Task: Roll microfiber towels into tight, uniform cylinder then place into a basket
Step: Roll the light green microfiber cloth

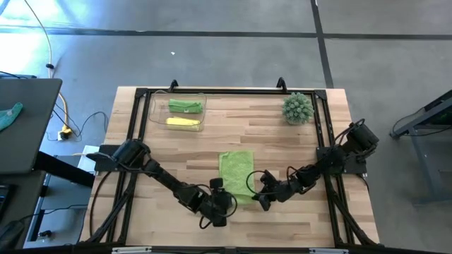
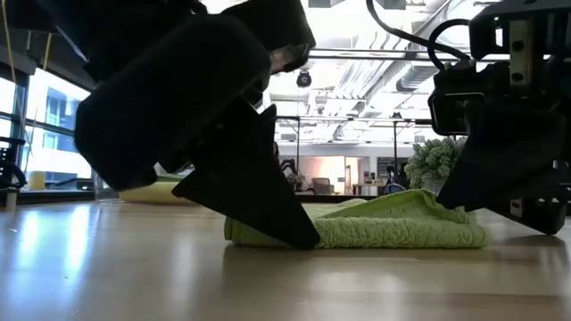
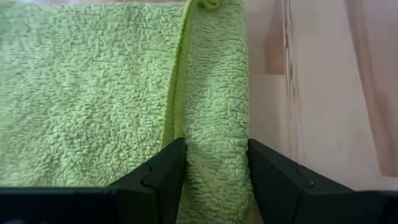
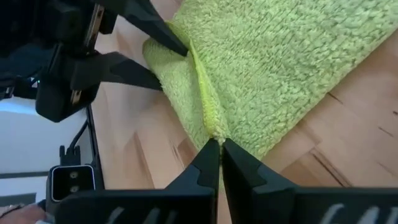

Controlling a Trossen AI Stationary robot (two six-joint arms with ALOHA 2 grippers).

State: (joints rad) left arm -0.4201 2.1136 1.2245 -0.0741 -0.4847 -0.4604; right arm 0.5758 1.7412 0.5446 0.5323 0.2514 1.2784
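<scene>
A green towel (image 1: 235, 171) is lying flat near the table's (image 1: 296, 219) front edge, its near end rolled into a small fold. The left gripper (image 3: 216, 163) is clamping that rolled edge, its two fingers (image 3: 166, 168) pressing on either side of the fold. The right gripper (image 4: 220, 163) is sitting at the same edge with its jaws closed; it is probably pinching the towel's hem, though the contact is hard to make out. At the far left corner, the basket (image 1: 157, 99) is holding a green roll (image 1: 185, 106) and a yellow roll (image 1: 182, 122). A plant (image 1: 297, 108) is standing far right.
</scene>
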